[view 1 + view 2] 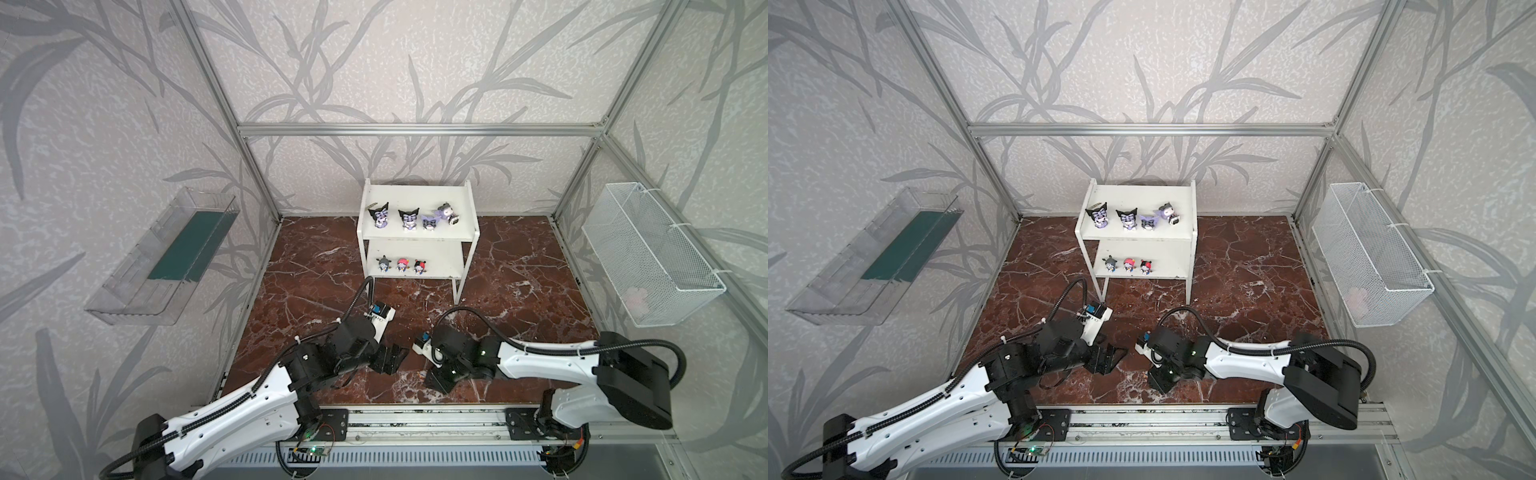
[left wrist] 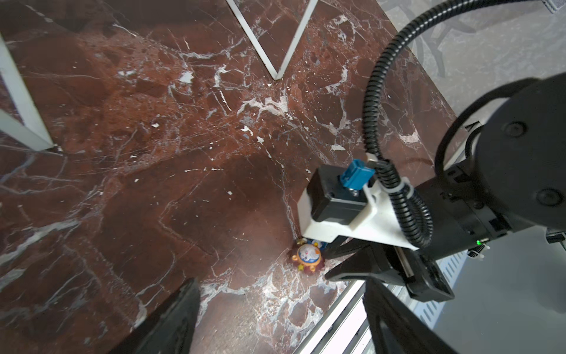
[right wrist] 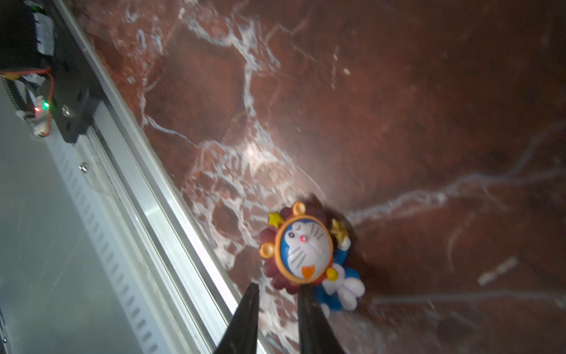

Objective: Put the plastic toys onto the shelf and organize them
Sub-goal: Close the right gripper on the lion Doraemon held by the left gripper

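Only the right hangs low: left hand (image 1: 397,356) spread empty, right hand (image 3: 278,286) closed at orange-maned toy (image 3: 306,248), grip unclear.

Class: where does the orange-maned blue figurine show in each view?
In a top view: hidden under right arm.
In a top view: hidden likewise.
Left wrist: orange-maned figurine at right gripper tips.
Right wrist: at those tips, near the aluminium front rail.
Shared landmark: that rail.

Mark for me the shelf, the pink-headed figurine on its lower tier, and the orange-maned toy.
shelf (image 1: 415,196), in a top view, bare part of its top board.
pink-headed figurine (image 1: 402,263), in a top view, its head.
orange-maned toy (image 3: 303,248), right wrist view, its white face.
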### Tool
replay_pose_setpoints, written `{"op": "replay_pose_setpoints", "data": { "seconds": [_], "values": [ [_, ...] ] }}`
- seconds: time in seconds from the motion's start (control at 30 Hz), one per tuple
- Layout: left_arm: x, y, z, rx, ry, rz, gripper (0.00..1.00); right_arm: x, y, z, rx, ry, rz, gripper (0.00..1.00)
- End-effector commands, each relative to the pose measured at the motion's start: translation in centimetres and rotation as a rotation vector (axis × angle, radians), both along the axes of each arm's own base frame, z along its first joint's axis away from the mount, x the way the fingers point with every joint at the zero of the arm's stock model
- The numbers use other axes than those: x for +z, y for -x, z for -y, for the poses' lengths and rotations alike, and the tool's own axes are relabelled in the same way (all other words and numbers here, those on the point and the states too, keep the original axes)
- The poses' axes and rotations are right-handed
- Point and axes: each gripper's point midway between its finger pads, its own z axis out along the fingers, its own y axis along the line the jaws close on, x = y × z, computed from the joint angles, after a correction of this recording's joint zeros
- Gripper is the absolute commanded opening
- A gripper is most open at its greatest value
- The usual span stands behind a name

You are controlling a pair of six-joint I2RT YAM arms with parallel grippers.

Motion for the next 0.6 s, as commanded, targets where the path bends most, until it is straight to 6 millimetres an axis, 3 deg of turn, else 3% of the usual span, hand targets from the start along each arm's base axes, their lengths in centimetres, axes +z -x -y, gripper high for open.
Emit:
{"op": "replay_pose_setpoints", "data": {
  "seconds": [0.0, 0.1, 0.3, 0.43, 0.57],
  "values": [
    [-0.6, -0.2, -2.2, 0.055, -0.060, 0.024, 0.87, 1.8, -0.8, -3.0, 0.049, -0.094, 0.004, 0.24],
    [-0.3, -0.1, -2.8, 0.075, -0.049, 0.036, 0.88, 3.0, -1.7, -2.8, 0.043, -0.129, 0.005, 0.25],
    [0.1, -0.2, -3.1, 0.091, -0.026, 0.059, 0.94, 5.0, -3.9, -0.4, 0.006, -0.206, 0.018, 0.29],
    [0.0, -0.3, -3.0, 0.091, -0.039, 0.056, 0.94, 4.6, -5.3, -0.4, 0.024, -0.201, 0.021, 0.30],
    [0.2, -0.3, -3.3, 0.103, -0.043, 0.052, 0.94, 2.6, -5.7, -1.1, 0.046, -0.174, -0.012, 0.29]
  ]
}}
